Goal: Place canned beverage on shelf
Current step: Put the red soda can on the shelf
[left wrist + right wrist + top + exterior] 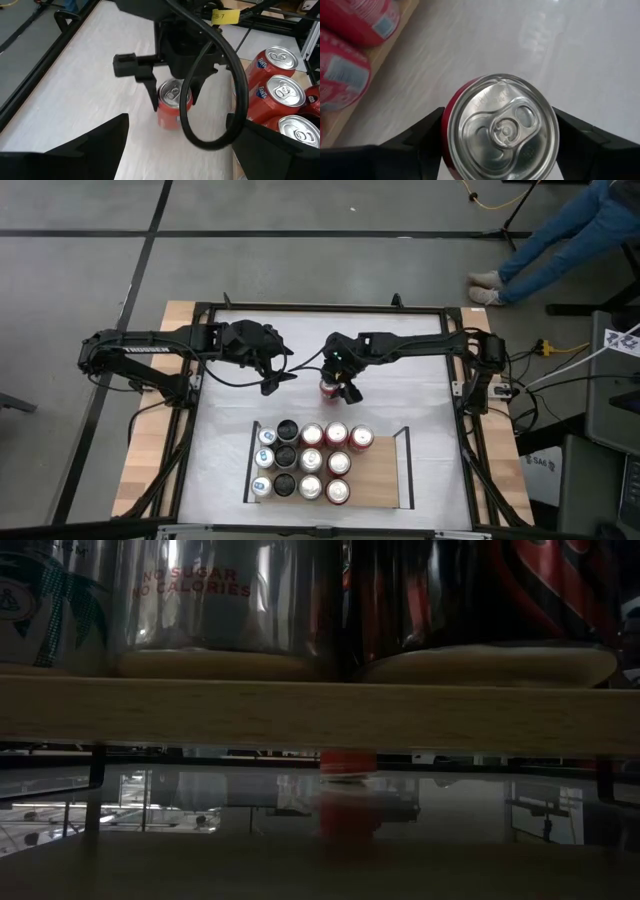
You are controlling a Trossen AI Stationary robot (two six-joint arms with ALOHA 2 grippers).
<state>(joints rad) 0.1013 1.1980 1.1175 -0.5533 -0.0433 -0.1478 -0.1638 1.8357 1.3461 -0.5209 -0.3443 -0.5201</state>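
A red can (328, 388) stands upright on the white tabletop, just beyond the shelf's far edge. My right gripper (336, 387) reaches down over it from the far right, one finger on each side of its upper wall, as the left wrist view also shows at the can (172, 102). The light-wood shelf (385, 475) with black side rails lies toward the near edge and carries several upright cans (310, 462) on its left part. My left gripper (281, 380) hovers open to the can's left, holding nothing. My right gripper has the can's side wall just under the top rim (451, 131) between its two fingers (427, 137), one on each opposite side. The fingers slant down from the table's far side. The can stands upright with its base on the tabletop.
The shelf's right part (385, 460) is bare wood beside the rows of cans. A black cable (210, 130) loops off my right arm near the can. A black frame (200, 310) rims the tabletop. A person's legs (560, 240) show beyond the far right corner.
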